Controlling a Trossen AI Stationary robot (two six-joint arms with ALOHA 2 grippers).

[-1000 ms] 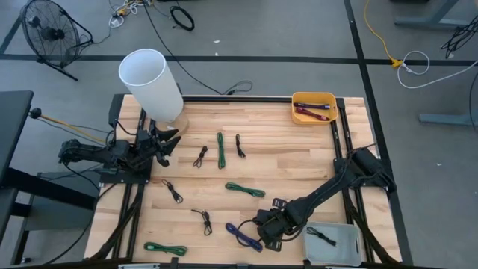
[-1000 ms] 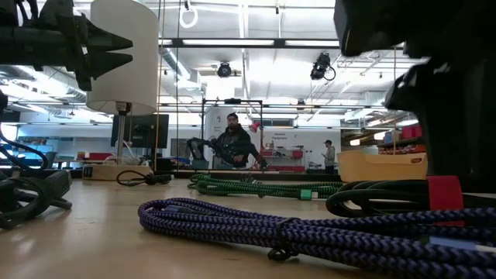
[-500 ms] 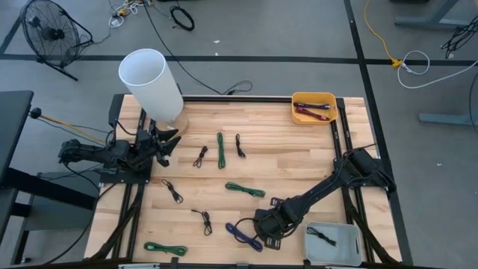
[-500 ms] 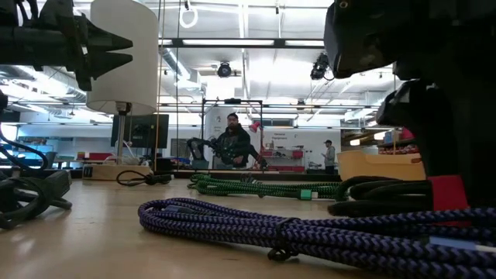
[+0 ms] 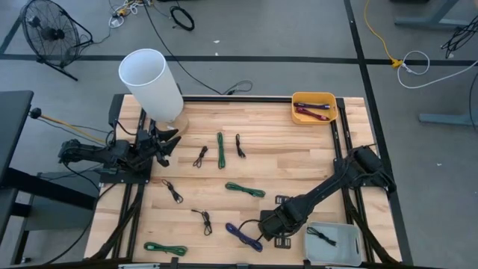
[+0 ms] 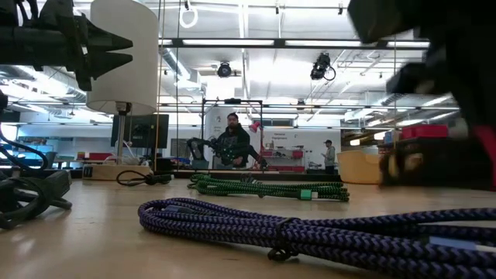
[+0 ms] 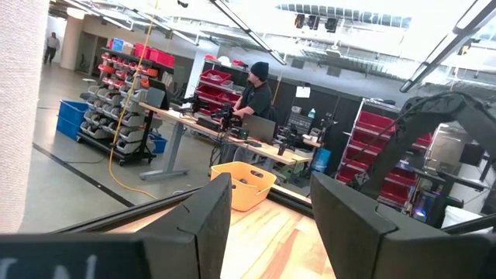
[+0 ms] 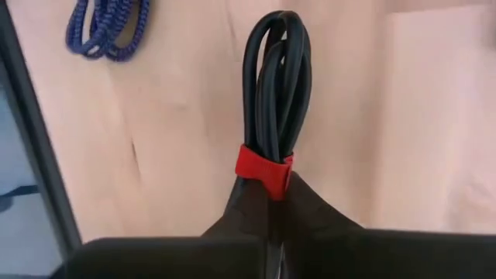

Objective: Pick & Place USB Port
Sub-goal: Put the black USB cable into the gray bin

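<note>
My right gripper (image 5: 271, 226) is near the table's front edge, shut on a bundled black USB cable (image 8: 277, 85) bound by a red strap. In the high view the gripper hides all but a loop of this cable. In the low view the right gripper (image 6: 434, 159) is a blurred dark shape at the right. A coiled purple cable (image 5: 243, 234) lies on the table just left of the gripper and also shows in the low view (image 6: 310, 232). My left gripper (image 5: 169, 142) waits open at the far left, beside the white cylinder (image 5: 151, 84). My right gripper pinches the black cable bundle between its two fingers (image 8: 310, 211), at the red strap (image 8: 265, 170). The fingers point almost straight down onto the bundle. Its looped end (image 8: 279, 35) sticks out past the fingertips. Whether it still touches the table I cannot tell.
A grey tray (image 5: 349, 233) holding a black cable stands at the near right. A yellow bin (image 5: 314, 97) with red cables is at the far right. Green cables (image 5: 220, 149) (image 5: 245, 189) (image 5: 166, 248) and black cables (image 5: 200, 155) (image 5: 172, 190) (image 5: 202, 220) lie scattered over the wood.
My right gripper has shut on the black cable bundle and shifted a little toward the table's right edge. In the low view the black cable has left the spot where it lay, and the gripper is now blurred by motion.
</note>
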